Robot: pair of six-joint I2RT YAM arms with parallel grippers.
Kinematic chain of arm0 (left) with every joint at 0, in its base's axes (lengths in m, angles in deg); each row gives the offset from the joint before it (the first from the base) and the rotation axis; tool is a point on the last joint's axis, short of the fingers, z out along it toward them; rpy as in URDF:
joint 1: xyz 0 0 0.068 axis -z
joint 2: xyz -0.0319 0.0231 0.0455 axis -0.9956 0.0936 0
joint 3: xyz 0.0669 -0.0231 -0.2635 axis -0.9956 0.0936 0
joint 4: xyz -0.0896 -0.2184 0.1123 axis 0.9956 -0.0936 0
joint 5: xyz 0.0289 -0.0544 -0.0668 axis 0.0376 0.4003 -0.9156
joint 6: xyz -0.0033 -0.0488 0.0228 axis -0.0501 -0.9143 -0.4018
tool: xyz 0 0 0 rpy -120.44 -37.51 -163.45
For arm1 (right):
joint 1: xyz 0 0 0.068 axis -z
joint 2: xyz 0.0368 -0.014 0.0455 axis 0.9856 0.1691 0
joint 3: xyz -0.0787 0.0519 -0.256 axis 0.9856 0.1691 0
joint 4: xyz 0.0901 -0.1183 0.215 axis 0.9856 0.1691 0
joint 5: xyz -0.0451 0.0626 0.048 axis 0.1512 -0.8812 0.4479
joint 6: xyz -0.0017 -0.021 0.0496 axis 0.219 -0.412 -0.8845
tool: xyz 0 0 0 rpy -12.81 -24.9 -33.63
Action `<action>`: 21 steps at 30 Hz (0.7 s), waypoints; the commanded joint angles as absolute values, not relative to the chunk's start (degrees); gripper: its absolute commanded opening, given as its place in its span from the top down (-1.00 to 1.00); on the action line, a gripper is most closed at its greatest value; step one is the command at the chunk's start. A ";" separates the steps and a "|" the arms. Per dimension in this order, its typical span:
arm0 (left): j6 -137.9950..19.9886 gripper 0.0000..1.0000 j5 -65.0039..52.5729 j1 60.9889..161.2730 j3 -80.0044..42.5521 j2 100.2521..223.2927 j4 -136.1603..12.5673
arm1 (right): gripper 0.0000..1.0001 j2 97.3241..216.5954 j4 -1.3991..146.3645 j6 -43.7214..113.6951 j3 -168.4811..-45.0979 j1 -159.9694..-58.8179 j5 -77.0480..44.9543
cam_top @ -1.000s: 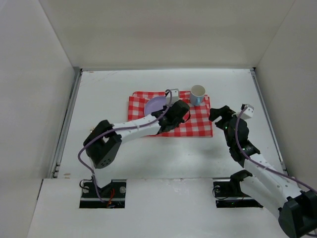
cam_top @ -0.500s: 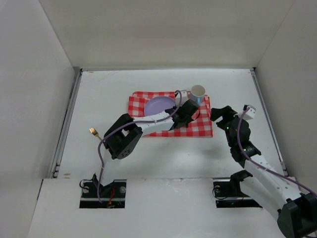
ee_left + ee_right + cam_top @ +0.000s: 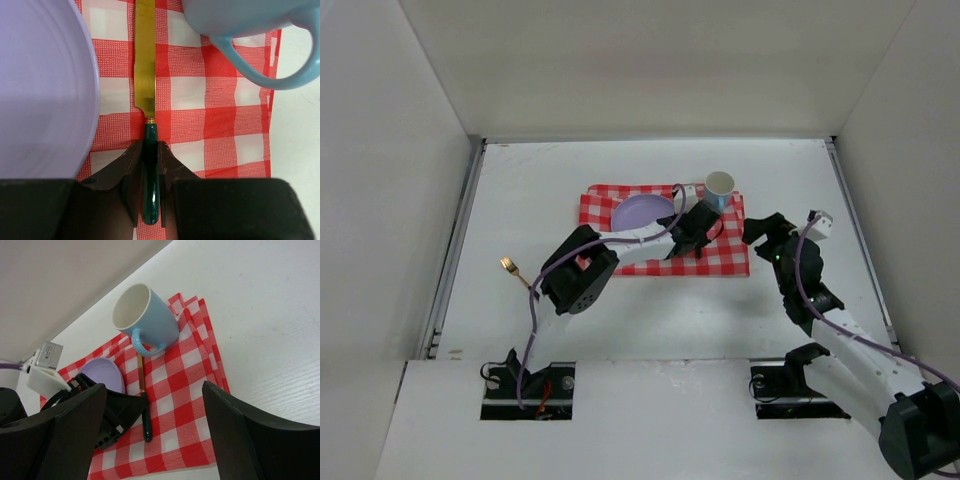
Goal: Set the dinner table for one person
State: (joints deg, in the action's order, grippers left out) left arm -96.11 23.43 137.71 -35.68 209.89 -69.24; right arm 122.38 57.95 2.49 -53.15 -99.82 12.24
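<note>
We look down on the dinner table (image 3: pixel 520 190), a broad, matt white tabletop that fills the floor of a box of plain white panels on three sides; up close its surface shows a faint grain. Toward its far middle lies a red-and-white checked cloth (image 3: pixel 720 255), soft and folded, its layered edges fanned at the right side. On the cloth sit a round, smooth lavender plate (image 3: pixel 642 212) and, at the far right corner, an upright pale blue glazed mug (image 3: pixel 150 310), white inside, with a loop handle. Between them lies a knife (image 3: pixel 145 60) with a flat gold blade and a rounded, glossy dark green handle. The left gripper (image 3: pixel 150 145) is clamped tight on that handle, its black fingers pressed to both sides. The right gripper (image 3: pixel 154 386) hovers near the cloth's right edge, spread wide and holding nothing. A small gold-tipped utensil (image 3: pixel 510 267) rests on bare table, well left of the cloth
</note>
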 commanded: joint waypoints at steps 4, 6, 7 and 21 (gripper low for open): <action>-98.40 0.97 21.39 137.06 -38.14 210.47 -68.73 | -0.67 124.22 54.40 2.43 -54.01 -100.00 11.90; -98.66 0.93 21.12 137.23 -37.79 210.47 -68.56 | -0.67 124.31 54.31 2.08 -53.92 -100.00 11.55; -98.92 0.88 21.21 137.32 -37.27 210.29 -68.30 | -0.68 124.13 54.40 2.07 -53.92 -100.00 11.46; -94.01 0.30 25.95 138.81 -24.45 194.15 -62.15 | -0.70 123.08 54.66 2.07 -53.57 -99.82 12.42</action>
State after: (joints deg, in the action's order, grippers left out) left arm -96.50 23.54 137.95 -27.26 203.86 -64.76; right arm 124.24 57.67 2.34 -53.15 -99.82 11.95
